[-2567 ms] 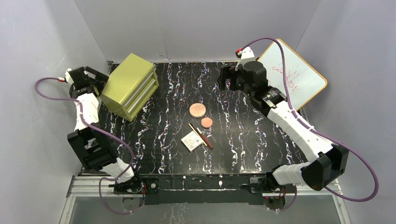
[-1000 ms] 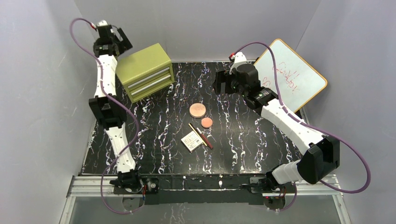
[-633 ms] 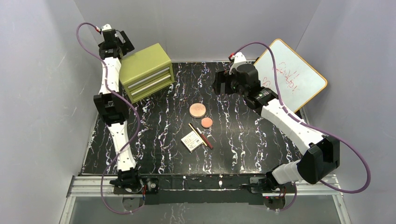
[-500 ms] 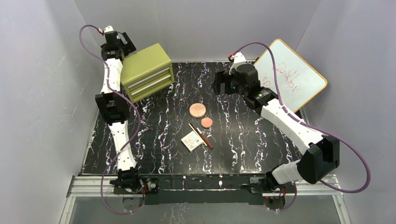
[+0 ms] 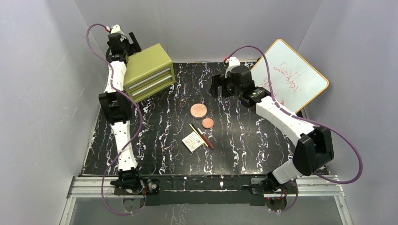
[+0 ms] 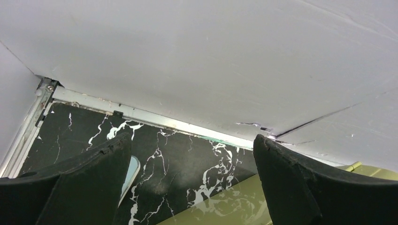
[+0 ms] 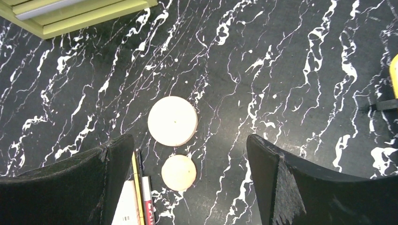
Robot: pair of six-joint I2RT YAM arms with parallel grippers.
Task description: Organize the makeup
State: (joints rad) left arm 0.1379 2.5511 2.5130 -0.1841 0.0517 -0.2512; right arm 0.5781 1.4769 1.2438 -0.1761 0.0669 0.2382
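Makeup lies in the middle of the black table [image 5: 253,140], six things in all. Two are round pink discs: one big disc [image 5: 198,111] and one small disc [image 5: 208,123] just beside it, on the near side. They do not touch. One square palette [image 5: 192,141] lies nearer the arms. Three pencils lie by the palette, side by side. The gold pencil [image 5: 194,131] is at the palette's far edge. The red pencil [image 5: 206,140] is on the palette's right.

One green box [image 5: 148,70] stands at the far left of the table. One whiteboard [image 5: 291,77] leans at the far right.

The left gripper [image 6: 192,145] is up by the back wall, just behind the box. Its two fingers are wide apart and hold nothing.

The right gripper [image 7: 187,140] hangs above the table, past the discs. Its two fingers are wide apart too, with nothing in them. Both discs show between them, down on the table.
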